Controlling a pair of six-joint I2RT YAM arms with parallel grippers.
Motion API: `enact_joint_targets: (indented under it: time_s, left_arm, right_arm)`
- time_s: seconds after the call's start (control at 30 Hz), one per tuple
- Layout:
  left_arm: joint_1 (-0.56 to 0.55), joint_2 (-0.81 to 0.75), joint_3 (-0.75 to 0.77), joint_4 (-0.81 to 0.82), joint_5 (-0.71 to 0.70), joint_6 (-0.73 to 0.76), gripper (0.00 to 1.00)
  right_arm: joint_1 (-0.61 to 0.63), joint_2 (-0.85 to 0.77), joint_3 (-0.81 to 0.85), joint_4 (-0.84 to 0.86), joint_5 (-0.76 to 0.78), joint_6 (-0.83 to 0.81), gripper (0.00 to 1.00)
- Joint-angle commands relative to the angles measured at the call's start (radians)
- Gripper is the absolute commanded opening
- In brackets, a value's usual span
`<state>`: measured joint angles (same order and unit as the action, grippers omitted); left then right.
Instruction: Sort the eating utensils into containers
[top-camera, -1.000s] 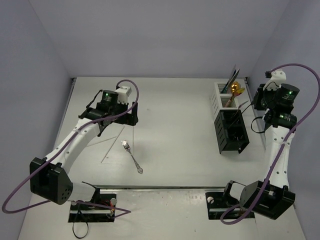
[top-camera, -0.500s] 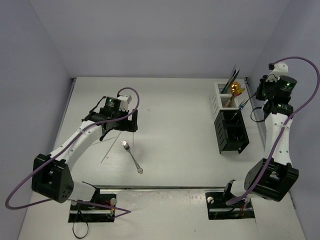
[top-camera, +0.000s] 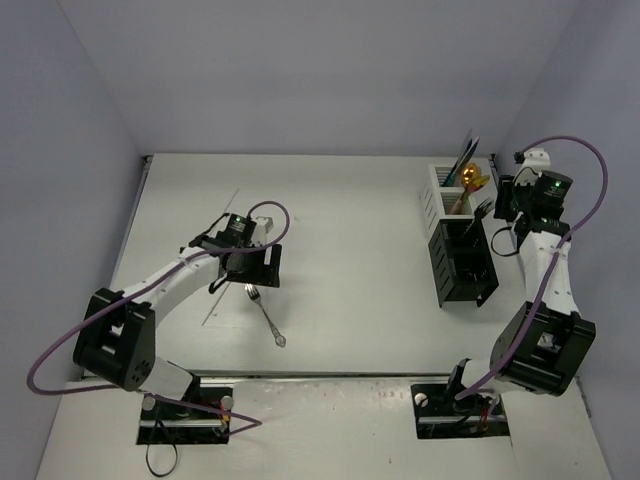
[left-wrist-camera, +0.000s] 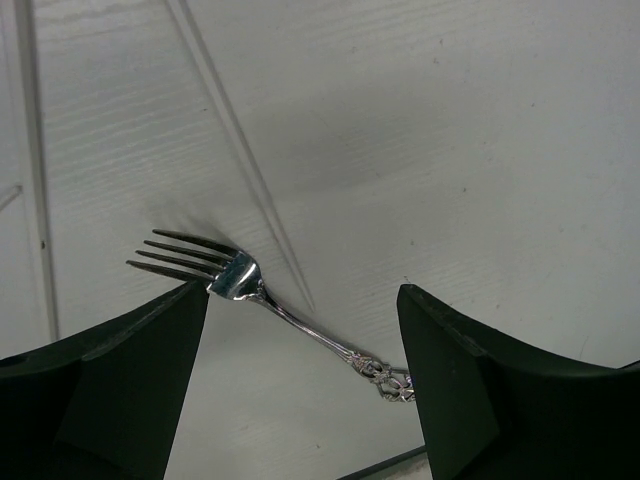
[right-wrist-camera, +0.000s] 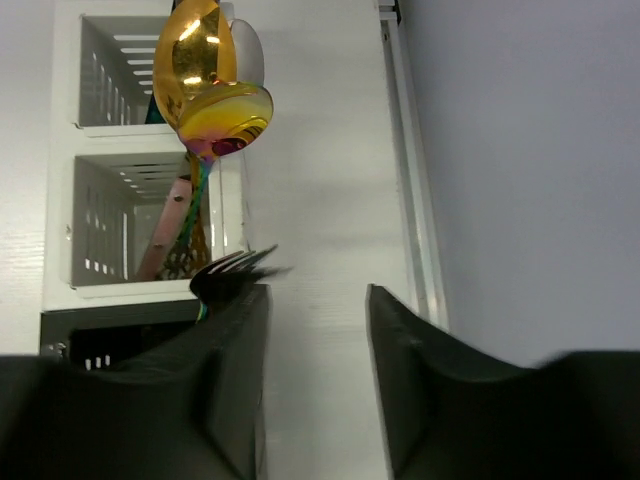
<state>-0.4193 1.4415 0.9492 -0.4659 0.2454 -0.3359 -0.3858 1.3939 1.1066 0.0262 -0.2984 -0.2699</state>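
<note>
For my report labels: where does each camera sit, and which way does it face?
Top external: above and behind the arms, facing down on the white table; both arms show.
Left wrist: on the left gripper, facing down at the ornate silver fork; its dark fingers show.
Right wrist: on the right gripper, facing the white slatted box and gold spoon; its dark fingers show.
Shared: top and left wrist both show the fork.
</note>
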Motion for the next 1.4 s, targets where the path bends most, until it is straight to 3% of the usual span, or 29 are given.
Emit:
enact_joint_targets:
  time_s: [0.0,0.07,0.17,0.53,0.83,1.1,1.37]
  left_arm:
    - [-0.007,0.067,0.019,0.02,0.039,-0.039,0.73]
    - [-0.008,0.104,0.029,0.014,0.051,-0.046,0.72]
    - [-0.013,0.149,0.024,0.013,0.063,-0.053,0.72]
    - [-0.014,0.17,-0.008,-0.021,0.034,-0.036,0.71]
    - [0.019,0.321,0.164,-0.064,-0.004,0.138,0.65]
    - [0.027,0.083,0.169,-0.026,0.059,0.301,0.65]
    - [0.105,-0.02,0.187,-0.081,0.16,0.494,0.65]
  right_arm:
    - [0.005,-0.043,0.009,0.08,0.006,-0.019,0.5]
    - [0.009,-0.062,0.01,0.078,0.005,-0.016,0.58]
    - [0.01,-0.085,0.014,0.078,-0.003,-0.015,0.61]
    - [0.01,-0.121,0.032,0.075,-0.046,0.016,0.62]
    - [0.01,-0.118,0.041,0.072,-0.078,0.039,0.61]
    - [0.014,-0.144,0.03,0.07,-0.109,0.03,0.61]
    - [0.049,-0.162,0.031,0.064,-0.116,0.035,0.6]
